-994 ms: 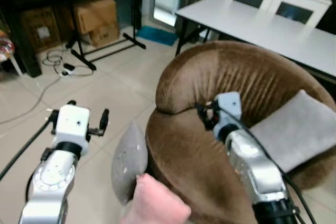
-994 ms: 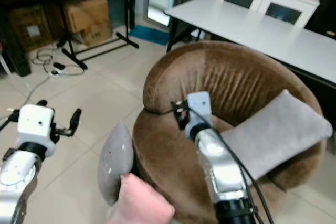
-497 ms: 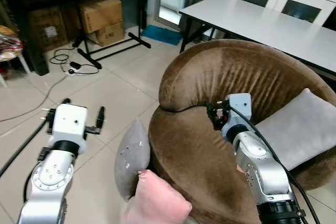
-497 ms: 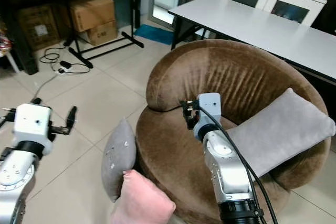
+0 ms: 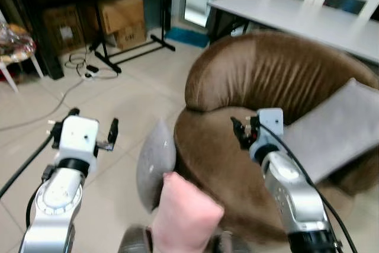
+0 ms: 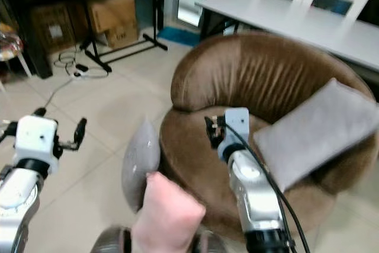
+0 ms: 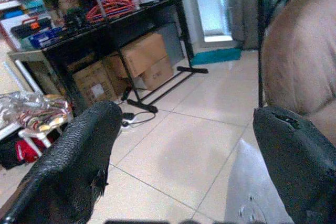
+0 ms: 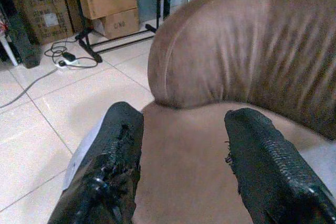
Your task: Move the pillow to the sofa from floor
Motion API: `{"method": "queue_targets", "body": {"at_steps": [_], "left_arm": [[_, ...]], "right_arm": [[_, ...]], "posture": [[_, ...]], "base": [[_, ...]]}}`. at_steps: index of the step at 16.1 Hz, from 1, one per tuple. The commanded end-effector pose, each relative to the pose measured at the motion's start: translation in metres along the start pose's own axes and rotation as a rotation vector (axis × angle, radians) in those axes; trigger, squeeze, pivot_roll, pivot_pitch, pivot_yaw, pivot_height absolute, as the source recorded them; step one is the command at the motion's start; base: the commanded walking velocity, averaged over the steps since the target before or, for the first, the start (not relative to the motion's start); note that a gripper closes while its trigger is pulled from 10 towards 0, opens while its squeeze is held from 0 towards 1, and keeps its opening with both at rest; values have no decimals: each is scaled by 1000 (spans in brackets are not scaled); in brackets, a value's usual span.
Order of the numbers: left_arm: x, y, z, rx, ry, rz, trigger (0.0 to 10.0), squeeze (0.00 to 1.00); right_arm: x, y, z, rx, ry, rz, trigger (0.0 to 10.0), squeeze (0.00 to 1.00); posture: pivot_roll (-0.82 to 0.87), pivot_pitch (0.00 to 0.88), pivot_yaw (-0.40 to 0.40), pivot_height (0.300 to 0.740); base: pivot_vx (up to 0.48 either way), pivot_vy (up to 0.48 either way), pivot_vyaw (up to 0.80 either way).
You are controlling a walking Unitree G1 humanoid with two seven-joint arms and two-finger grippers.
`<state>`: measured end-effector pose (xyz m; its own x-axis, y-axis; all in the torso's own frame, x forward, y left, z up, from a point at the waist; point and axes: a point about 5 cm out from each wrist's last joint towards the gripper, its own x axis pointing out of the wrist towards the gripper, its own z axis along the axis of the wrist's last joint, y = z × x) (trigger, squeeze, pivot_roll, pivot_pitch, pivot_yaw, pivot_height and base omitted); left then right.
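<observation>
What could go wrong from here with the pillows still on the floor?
1. The grey pillow and pink pillow lean together against the brown sofa; taking one could topple the other.
2. The right gripper hangs open over the sofa seat, near both, and the open left gripper is near too.
3. Another grey pillow already fills part of the seat.

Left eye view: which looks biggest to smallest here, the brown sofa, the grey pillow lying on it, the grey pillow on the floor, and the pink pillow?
1. Brown sofa.
2. Grey pillow on the sofa.
3 and 4. Pink pillow and grey pillow on the floor: they look alike; the pink one is nearer the camera, so unsure.
</observation>
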<state>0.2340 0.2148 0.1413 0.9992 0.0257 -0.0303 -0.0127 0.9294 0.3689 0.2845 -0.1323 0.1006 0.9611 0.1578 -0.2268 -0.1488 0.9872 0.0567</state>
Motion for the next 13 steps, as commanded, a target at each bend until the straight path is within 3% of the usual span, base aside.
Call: {"method": "queue_targets", "body": {"at_steps": [1,2,6,10,13], "left_arm": [[4,-5,3,8,-11,-32,10000,0],[6,-4,5,17,-15,-56,10000,0],[8,4,7,-13,-42,-78,10000,0],[10,8,5,-56,-51,-40,10000,0],[11,9,6,-73,-63,-37,10000,0]], "right_arm": [[0,-5,0,10,-4,-16,10000,0],[-1,-2,-1,15,-2,-12,10000,0],[-3,5,-8,52,-8,-19,10000,0],[-1,16,-7,26,-14,38,10000,0],[1,13,-3,24,-22,23,10000,0]], "posture": [[26,0,-47,616],[14,0,7,616],[-7,0,96,616],[-34,0,142,616],[-38,0,128,616]], "base": [[0,0,0],[0,0,0],[0,0,0],[0,0,0],[0,0,0]]}}
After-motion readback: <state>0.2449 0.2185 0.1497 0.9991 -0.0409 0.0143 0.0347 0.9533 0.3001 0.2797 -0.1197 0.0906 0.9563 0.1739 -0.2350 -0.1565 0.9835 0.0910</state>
